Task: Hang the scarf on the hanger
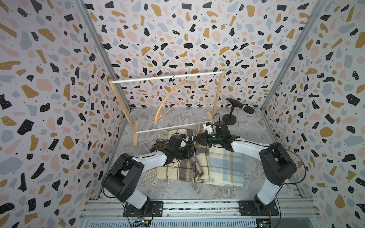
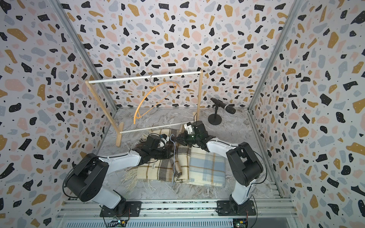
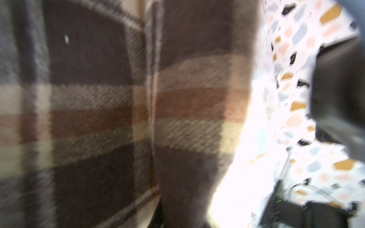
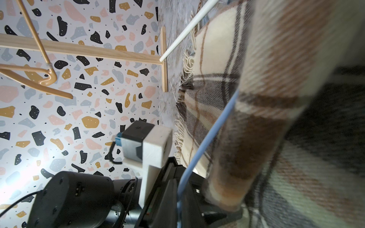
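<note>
Plaid scarf [image 1: 225, 167] lies folded on the worktop [image 1: 177, 116], well apart from the orange hanger [image 1: 166, 94] on its rail [image 1: 148, 78]. You're at the pick-up: right gripper [image 1: 196, 138] pinches the thin blue tube, left gripper [image 1: 188, 148] is closing on the brown check. Next, draw the scarf's fold to the left with the left gripper.

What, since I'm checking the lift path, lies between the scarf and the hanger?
The rack's lower white rod crosses between the scarf and the hanger; both top views show it.
</note>
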